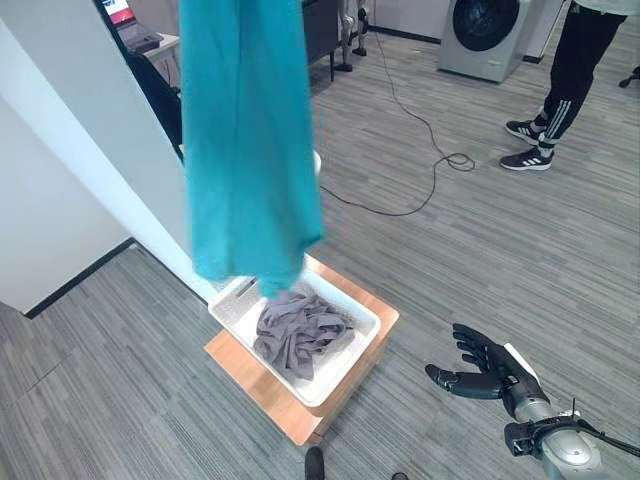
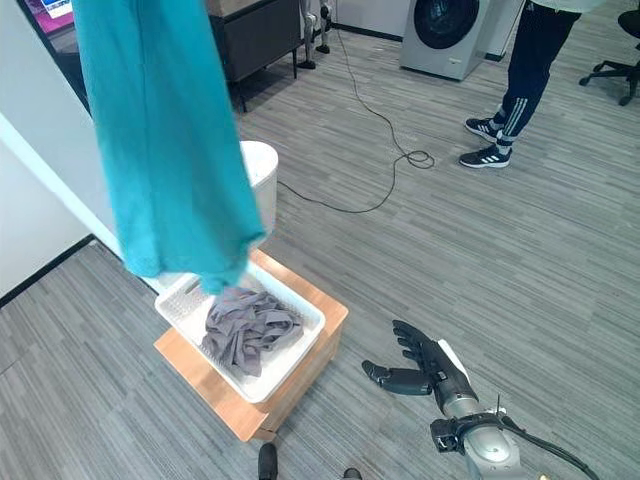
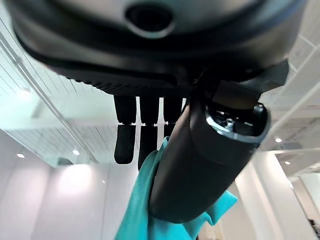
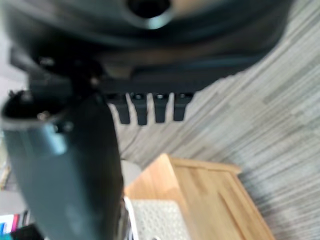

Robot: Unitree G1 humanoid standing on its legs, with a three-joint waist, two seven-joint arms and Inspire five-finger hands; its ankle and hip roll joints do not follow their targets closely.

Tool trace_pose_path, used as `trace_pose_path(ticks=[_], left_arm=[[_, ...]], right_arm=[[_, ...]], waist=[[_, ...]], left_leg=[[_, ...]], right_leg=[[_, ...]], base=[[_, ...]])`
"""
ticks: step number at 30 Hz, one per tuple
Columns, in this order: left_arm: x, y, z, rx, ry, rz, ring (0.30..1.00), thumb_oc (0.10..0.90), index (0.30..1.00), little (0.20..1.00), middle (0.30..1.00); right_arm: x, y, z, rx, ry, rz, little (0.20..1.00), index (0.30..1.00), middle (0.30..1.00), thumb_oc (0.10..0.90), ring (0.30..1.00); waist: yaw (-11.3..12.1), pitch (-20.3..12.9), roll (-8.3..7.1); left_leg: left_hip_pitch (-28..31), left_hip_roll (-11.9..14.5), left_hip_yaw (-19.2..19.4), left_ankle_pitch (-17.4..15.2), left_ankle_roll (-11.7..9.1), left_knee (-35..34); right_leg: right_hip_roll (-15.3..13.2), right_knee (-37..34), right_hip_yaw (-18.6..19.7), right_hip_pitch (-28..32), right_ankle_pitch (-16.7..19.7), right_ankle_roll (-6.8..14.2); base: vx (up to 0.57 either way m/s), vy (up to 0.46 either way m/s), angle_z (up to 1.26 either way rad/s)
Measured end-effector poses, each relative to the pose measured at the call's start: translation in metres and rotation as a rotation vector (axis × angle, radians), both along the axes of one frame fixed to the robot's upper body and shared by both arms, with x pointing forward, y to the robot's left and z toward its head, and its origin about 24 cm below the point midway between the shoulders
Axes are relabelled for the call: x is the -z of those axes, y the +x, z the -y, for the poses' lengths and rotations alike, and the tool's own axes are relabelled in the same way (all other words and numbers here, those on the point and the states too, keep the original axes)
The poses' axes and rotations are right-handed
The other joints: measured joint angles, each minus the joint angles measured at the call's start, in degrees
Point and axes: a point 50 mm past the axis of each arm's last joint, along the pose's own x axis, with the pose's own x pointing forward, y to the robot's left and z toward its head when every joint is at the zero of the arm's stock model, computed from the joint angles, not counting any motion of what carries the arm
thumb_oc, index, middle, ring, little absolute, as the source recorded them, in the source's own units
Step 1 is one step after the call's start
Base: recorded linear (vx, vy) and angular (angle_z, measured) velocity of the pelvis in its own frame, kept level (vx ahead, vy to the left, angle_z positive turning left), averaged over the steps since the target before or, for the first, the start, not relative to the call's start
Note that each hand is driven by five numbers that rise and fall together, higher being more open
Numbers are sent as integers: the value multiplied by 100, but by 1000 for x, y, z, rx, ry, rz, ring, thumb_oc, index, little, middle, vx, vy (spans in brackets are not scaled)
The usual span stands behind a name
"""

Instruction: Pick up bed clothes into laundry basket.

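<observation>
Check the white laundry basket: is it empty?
No: a crumpled grey cloth already lies inside the white laundry basket, with the teal cloth hanging above it.

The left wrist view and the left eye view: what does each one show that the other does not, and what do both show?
Left wrist view alone: the left hand, fingers and thumb pinching the teal cloth, under a ceiling with lights. Left eye view alone: the white laundry basket holding grey clothes on a wooden stand, the open right hand, a person's legs. Both share the teal cloth.
</observation>
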Motion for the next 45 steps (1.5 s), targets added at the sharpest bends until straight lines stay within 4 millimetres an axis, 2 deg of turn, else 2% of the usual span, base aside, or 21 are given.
trace_pose_path(ticks=[6,11,22,28,32,38,41,45], left_arm=[[4,5,4,9,8,-17,300,400,300,300,300],[15,15,1,-25,29,-49,300,400,300,300,300],[40,39,-16,-99,-1,-157,300,400,300,300,300],[55,49,-23,-154,24,-225,300,400,300,300,300],[68,54,-17,-170,110,-260,300,400,300,300,300],[92,52,11,-104,264,-279,300,400,300,300,300],[111,53,19,-73,323,-320,300,400,300,300,300],[141,59,16,-76,373,-406,300,400,300,300,300]], right_arm=[[0,0,0,6,-3,2,900,900,900,800,900],[0,0,0,6,-3,4,900,900,900,800,900],[0,1,0,5,-2,4,900,900,900,800,900],[2,2,-6,-8,14,4,900,900,900,800,900],[2,2,-7,-11,16,6,900,900,900,800,900],[2,2,-7,-13,12,5,900,900,900,800,900],[2,3,-7,-14,9,7,900,900,900,800,900],[1,4,-7,-22,-8,9,900,900,900,800,900]], waist=[[-6,4,-6],[-16,58,-89],[-16,268,-463],[-7,336,-576],[-1,337,-578],[3,343,-580],[4,413,-573],[5,591,-560]], left_leg=[[-14,8,1,-2,-1,-1],[-14,15,3,0,0,0],[-96,27,35,4,3,4],[-106,33,86,3,3,4],[-109,28,94,3,2,3],[-136,24,95,3,1,3],[-136,27,95,3,2,4],[-129,30,98,4,2,4]], right_leg=[[10,-1,-1,-12,0,-1],[16,2,4,-16,0,-1],[21,11,53,-121,1,-2],[19,10,81,-142,1,-2],[14,10,97,-146,1,-2],[16,10,97,-173,1,-2],[20,11,98,-174,1,-2],[20,15,106,-171,2,-3]], base=[[3,7,0],[0,0,0],[-19,5,-1],[-4,3,-1],[0,0,0],[-6,1,0],[-33,0,0],[-27,1,0]])
